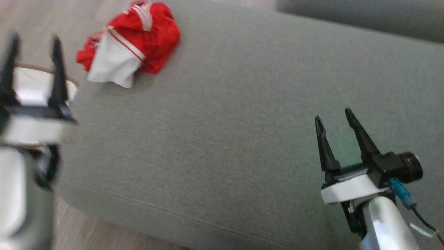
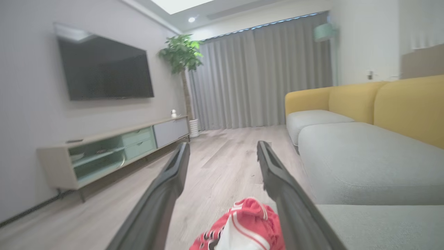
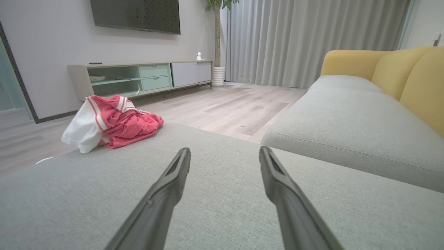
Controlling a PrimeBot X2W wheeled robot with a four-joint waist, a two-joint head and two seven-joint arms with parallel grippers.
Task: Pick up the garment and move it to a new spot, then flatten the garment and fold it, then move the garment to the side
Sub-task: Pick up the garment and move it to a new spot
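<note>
Garment [image 1: 128, 45] unheld: left gripper [image 1: 34, 38] spread, empty, beside the cushion's [image 1: 222, 121] left edge; right gripper [image 1: 333, 116] spread, empty, over its near right part. Red-and-white garment lies crumpled at the far left corner, clear of both.

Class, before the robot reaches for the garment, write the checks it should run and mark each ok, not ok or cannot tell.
1. Left tool open: ok.
2. Right tool open: ok.
3. Garment in plain sight: ok.
4. Garment flat: not ok, crumpled near the cushion edge.
5. Garment gripped: not ok, neither tool grips it.
6. Bare cushion to spread it on: ok.
</note>
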